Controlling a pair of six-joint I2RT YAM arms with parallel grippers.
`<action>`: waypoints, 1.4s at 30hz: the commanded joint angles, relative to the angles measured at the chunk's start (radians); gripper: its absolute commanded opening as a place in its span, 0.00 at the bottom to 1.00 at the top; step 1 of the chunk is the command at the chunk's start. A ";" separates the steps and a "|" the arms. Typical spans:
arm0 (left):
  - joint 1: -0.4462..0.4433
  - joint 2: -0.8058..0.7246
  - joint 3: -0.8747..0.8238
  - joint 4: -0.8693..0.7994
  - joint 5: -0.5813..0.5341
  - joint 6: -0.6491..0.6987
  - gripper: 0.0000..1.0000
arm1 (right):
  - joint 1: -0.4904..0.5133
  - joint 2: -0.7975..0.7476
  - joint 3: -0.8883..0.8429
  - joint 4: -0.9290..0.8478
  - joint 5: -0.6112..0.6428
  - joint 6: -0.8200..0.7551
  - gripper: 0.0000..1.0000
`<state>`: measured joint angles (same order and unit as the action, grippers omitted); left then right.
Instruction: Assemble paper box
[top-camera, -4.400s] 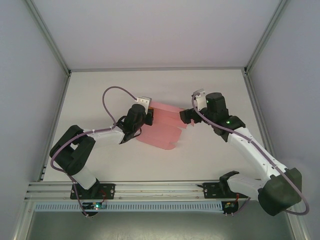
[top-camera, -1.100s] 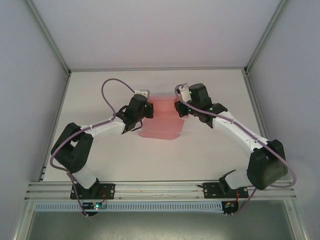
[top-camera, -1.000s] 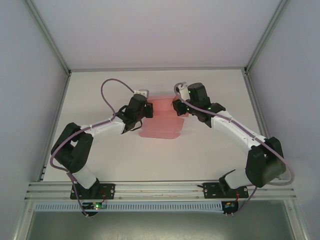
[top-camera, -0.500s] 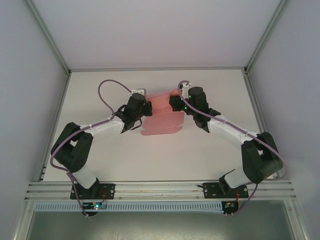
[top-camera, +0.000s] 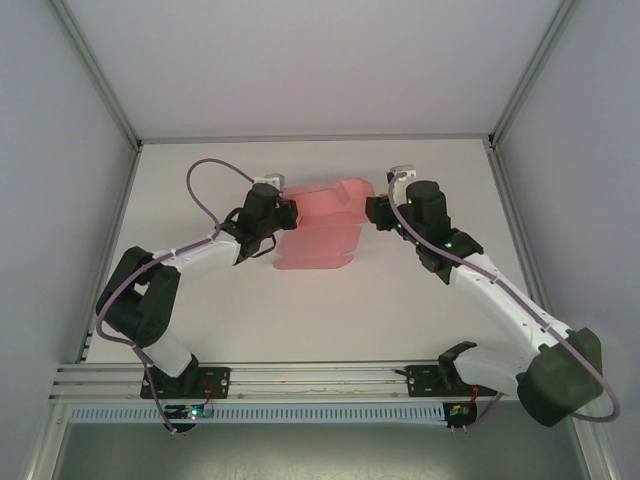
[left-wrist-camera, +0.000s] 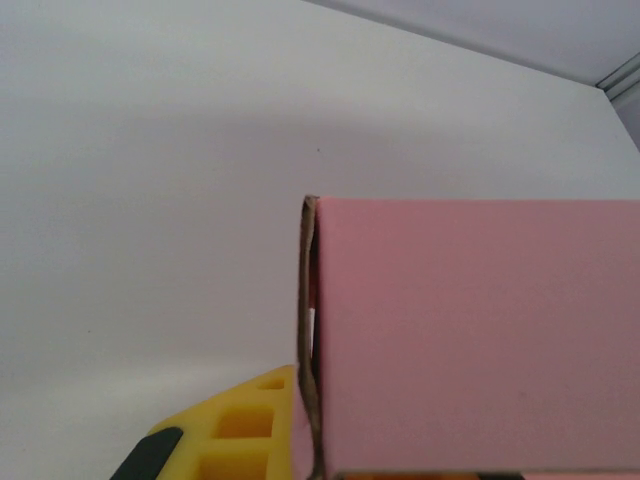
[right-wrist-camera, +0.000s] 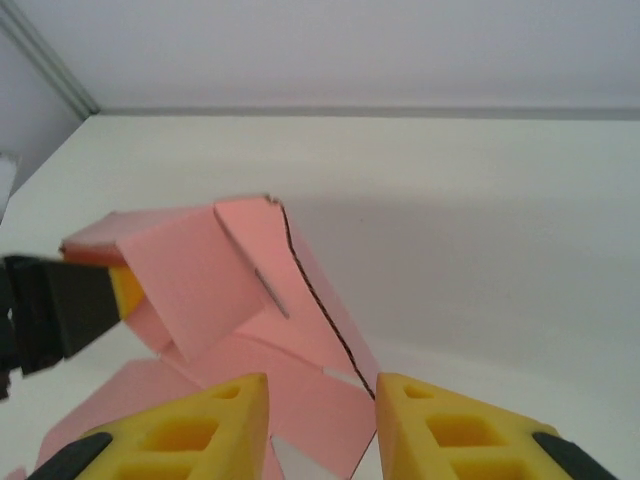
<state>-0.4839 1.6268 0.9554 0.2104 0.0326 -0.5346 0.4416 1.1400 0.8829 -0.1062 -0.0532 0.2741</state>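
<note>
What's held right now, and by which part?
Left gripper clamps the paper box by its left end; right gripper open, gripping nothing.

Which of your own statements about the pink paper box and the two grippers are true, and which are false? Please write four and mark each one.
1. The left gripper is clamped on one end of the paper box. True.
2. The right gripper is pressed shut on the card. False: in the right wrist view its yellow fingers stand apart, with a gap between them.
3. The paper box lies as one completely flat sheet. False: part of it is folded up and stands off the table, while other flaps lie flat.
4. Seen from above, the paper box is between the two grippers. True.
</note>
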 joint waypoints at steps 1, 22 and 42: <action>0.006 -0.050 -0.012 0.060 0.012 0.019 0.00 | -0.001 -0.021 -0.034 -0.089 -0.105 -0.037 0.35; 0.028 -0.058 -0.017 0.099 0.148 0.025 0.00 | -0.077 -0.039 -0.186 0.104 -0.152 0.044 0.23; 0.028 0.012 0.021 0.104 0.240 0.061 0.00 | -0.030 0.068 -0.117 0.225 -0.270 -0.008 0.24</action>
<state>-0.4496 1.6230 0.9447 0.2768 0.1951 -0.5095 0.3847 1.1824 0.7212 0.0555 -0.2821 0.3061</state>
